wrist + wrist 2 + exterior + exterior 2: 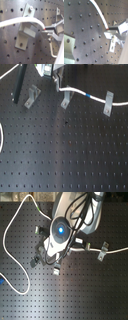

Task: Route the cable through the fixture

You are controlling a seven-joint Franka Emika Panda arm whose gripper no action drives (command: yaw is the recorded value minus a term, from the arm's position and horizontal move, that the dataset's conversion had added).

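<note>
The gripper (pixel 44 30) is pinched shut on the cable (pixel 22 22), which in the first exterior view runs from the arm at the top, past the middle clip (pixel 65 99), through its blue band (pixel 88 95) to the right-hand clip (pixel 108 105) and off the first exterior view's right. In the first wrist view the cable arcs just above a clip (pixel 25 31), so the step in hand looks like seating it there. To do it well, keep the grip firm and the cable lightly taut, line it up over the slot, and lower it straight so it drops in rather than riding over the edge.

The cable (pixel 95 98), marked by a blue band (pixel 88 95), was draped across two metal brackets (pixel 65 99) on the black perforated board (pixel 65 149); a third bracket (pixel 32 97) stood apart.
</note>
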